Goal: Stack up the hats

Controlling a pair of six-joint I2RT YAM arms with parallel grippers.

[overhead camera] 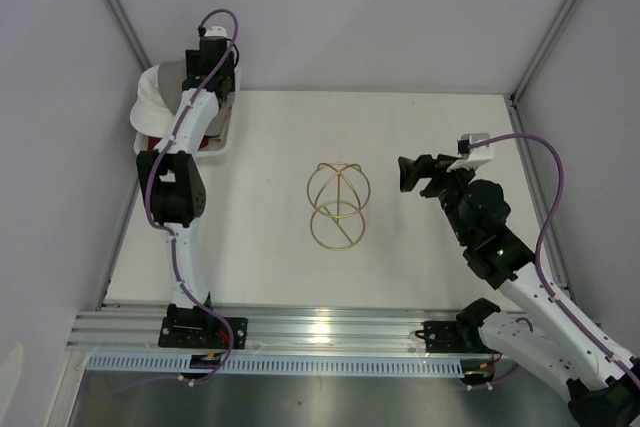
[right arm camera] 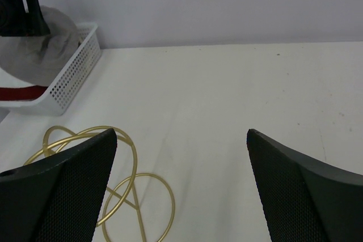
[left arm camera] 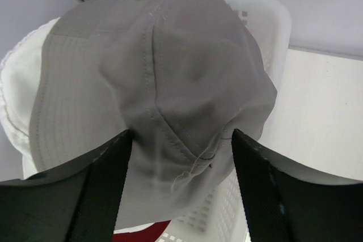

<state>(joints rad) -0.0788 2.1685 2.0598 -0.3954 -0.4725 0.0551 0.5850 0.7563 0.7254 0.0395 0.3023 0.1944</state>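
Note:
A grey hat point(left arm camera: 181, 72) lies on top of the pile in the white mesh basket point(left arm camera: 266, 21) at the table's far left. Under it a white hat point(left arm camera: 17, 83) spreads to the left, and a strip of a dark red hat point(left arm camera: 142, 232) shows below. My left gripper point(left arm camera: 181, 134) hangs over the basket with its jaws apart, straddling the grey crown; the fabric fills the gap without being pinched. In the top view the white hat point(overhead camera: 150, 97) juts out beside the left gripper point(overhead camera: 212, 67). My right gripper point(overhead camera: 408, 174) is open and empty above the table.
A gold wire stand point(overhead camera: 338, 205) stands mid-table, left of the right gripper, and shows low on the left in the right wrist view as the stand point(right arm camera: 108, 185). The basket point(right arm camera: 74, 77) sits against the back left corner by the frame post and walls.

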